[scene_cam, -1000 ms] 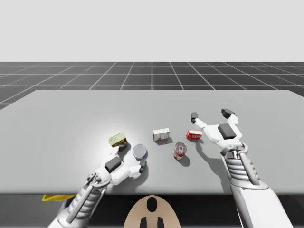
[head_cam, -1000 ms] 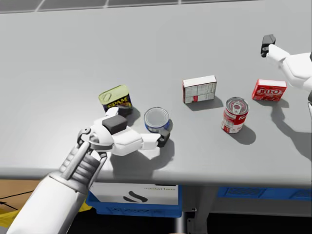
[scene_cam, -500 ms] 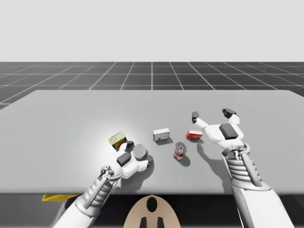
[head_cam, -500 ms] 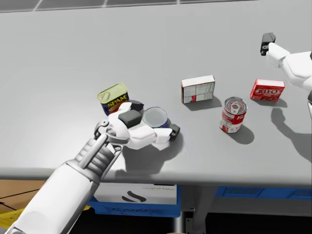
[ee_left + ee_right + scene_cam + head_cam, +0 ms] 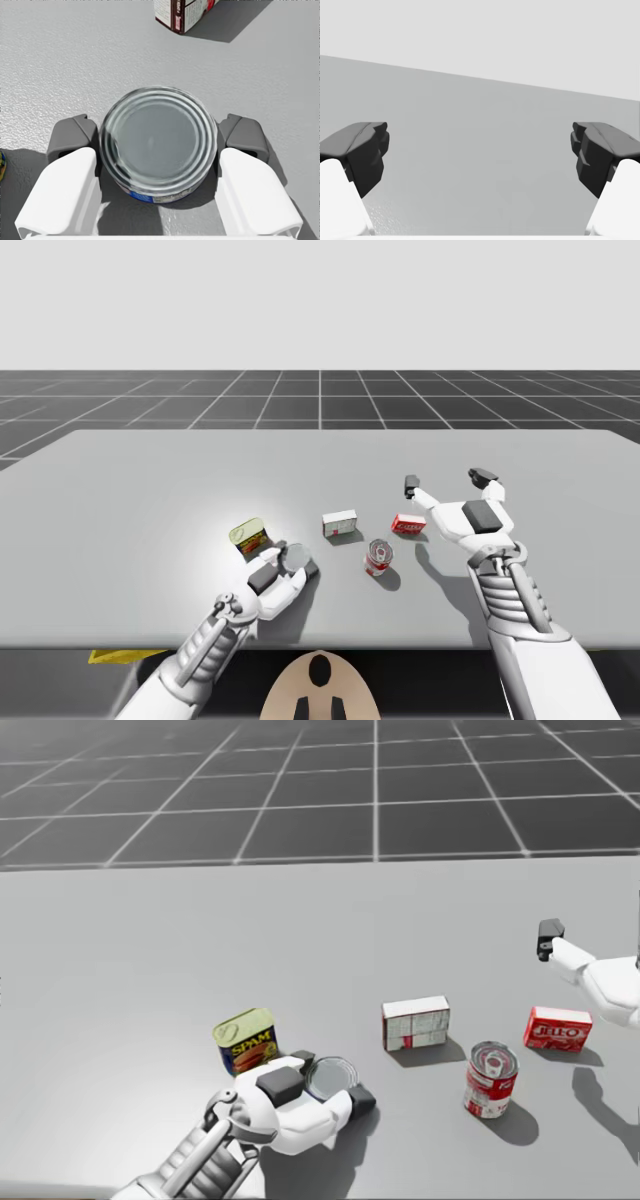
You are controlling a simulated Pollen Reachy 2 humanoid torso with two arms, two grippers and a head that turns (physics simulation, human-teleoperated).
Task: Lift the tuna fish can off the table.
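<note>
Now the tuna fish can (image 5: 159,142), resting on the table (image 5: 150,490), has been clamped from both sides by the left gripper (image 5: 157,138), so lifting can be begun; the right gripper (image 5: 480,150) is held spread.

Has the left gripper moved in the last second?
Yes. In the high view the left gripper has slid forward, away from the table's near edge, and its fingers now touch the tuna can on both sides.
</note>
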